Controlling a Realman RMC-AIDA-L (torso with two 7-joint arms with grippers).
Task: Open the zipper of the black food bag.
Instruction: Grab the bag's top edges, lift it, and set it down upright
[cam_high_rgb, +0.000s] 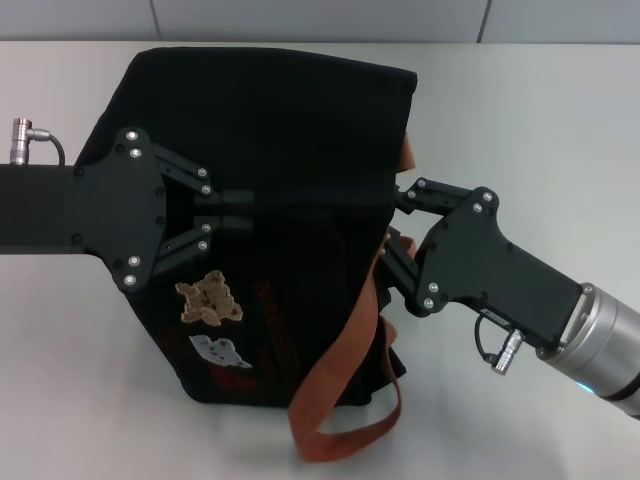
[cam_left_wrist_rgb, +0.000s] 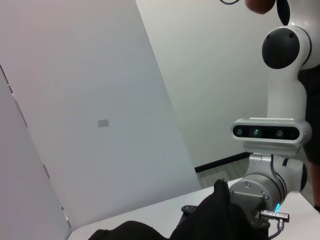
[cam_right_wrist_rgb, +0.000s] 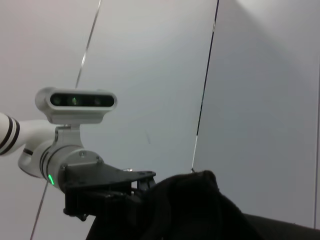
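Observation:
The black food bag (cam_high_rgb: 290, 120) lies on the white table, its bear patch (cam_high_rgb: 208, 300) and cloud patch (cam_high_rgb: 222, 352) facing up near the front. An orange-brown strap (cam_high_rgb: 345, 370) loops off its front right corner. My left gripper (cam_high_rgb: 240, 210) reaches in from the left, fingers pressed together on the bag's top. The zipper is hidden under them. At the bag's right edge my right gripper (cam_high_rgb: 392, 225) is part open beside the strap. Raised black bag fabric (cam_left_wrist_rgb: 210, 215) shows in the left wrist view, and bag fabric (cam_right_wrist_rgb: 200, 210) in the right wrist view.
The white table (cam_high_rgb: 520, 110) spreads around the bag, with a pale wall behind it. The left wrist view shows the right arm's wrist (cam_left_wrist_rgb: 260, 192) camera and wrist. The right wrist view shows the left arm's gripper body (cam_right_wrist_rgb: 100, 185).

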